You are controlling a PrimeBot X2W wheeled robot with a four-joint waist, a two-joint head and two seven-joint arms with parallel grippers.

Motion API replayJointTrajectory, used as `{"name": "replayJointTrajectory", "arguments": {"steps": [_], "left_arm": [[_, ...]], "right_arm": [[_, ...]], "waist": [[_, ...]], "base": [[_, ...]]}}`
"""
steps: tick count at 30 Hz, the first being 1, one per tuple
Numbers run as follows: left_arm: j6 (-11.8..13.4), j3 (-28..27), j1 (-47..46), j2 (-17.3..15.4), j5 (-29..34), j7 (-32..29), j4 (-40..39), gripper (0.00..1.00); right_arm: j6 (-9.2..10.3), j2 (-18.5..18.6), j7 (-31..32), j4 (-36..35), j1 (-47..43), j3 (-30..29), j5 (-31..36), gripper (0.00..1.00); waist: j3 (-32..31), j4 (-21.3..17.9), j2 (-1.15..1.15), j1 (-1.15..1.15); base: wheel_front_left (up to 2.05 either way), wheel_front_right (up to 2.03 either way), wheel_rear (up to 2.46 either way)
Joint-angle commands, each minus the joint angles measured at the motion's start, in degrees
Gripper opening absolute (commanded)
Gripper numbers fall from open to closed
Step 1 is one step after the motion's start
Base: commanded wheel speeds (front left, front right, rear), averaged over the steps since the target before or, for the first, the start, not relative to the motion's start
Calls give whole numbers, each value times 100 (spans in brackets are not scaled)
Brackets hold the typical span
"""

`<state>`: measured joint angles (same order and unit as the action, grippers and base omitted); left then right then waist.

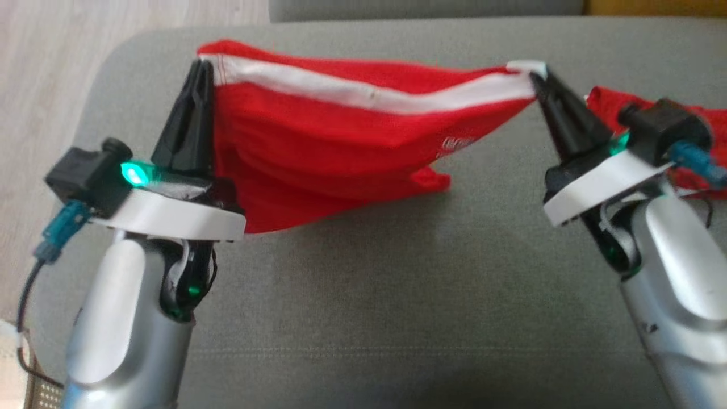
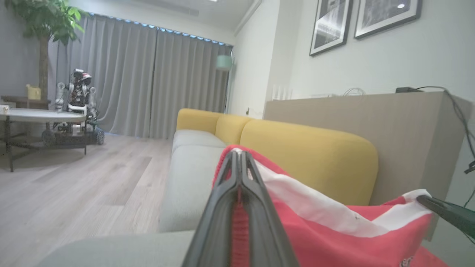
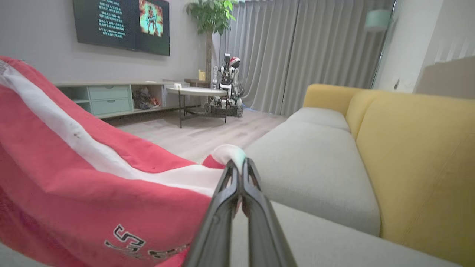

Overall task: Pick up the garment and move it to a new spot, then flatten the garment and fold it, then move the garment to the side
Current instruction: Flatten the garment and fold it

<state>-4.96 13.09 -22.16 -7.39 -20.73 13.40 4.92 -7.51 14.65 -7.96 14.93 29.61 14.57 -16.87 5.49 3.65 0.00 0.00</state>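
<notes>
The garment [image 1: 341, 147] is red cloth with a white band along its top edge and white lettering low on the right. It hangs stretched between my two grippers above the grey sofa seat [image 1: 397, 284], sagging in the middle. My left gripper [image 1: 203, 63] is shut on the garment's left top corner; in the left wrist view red cloth [image 2: 334, 230] shows pinched between its fingers [image 2: 237, 155]. My right gripper [image 1: 534, 74] is shut on the right top corner, where the white band [image 3: 230, 152] bunches at its tips [image 3: 239, 163].
More red cloth [image 1: 693, 147] lies on the seat behind my right wrist. The sofa has yellow back cushions [image 3: 419, 155]. Wooden floor [image 1: 45, 113] lies past the seat's left edge. A round table [image 3: 196, 91] and another small robot [image 3: 228, 85] stand across the room.
</notes>
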Motion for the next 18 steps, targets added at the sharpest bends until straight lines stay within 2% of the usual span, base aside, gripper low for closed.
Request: {"name": "replayJointTrajectory", "arguments": {"steps": [1, 7, 13, 18], "left_arm": [[32, -224, -109, -166, -26, -41, -292, 0], [235, -328, -33, -181, -172, -450, -1210, 0], [467, -303, 222, -89, -420, -1029, -1873, 0], [440, -294, -215, -289, -475, -1602, -1826, 0]], "right_arm": [[2, 15, -75, -237, 251, -6, 41, 0], [2, -95, 41, -462, 481, -485, -182, 0], [2, -385, 938, -763, 441, -856, -664, 0], [2, -551, 1839, -993, 818, -1048, -740, 0]], "waist": [[-119, -8, 0, 0], [-427, -23, 0, 0], [-449, -10, 0, 0], [2, -13, 0, 0]], "base": [[0, 0, 0], [0, 0, 0], [0, 0, 0], [0, 0, 0]]}}
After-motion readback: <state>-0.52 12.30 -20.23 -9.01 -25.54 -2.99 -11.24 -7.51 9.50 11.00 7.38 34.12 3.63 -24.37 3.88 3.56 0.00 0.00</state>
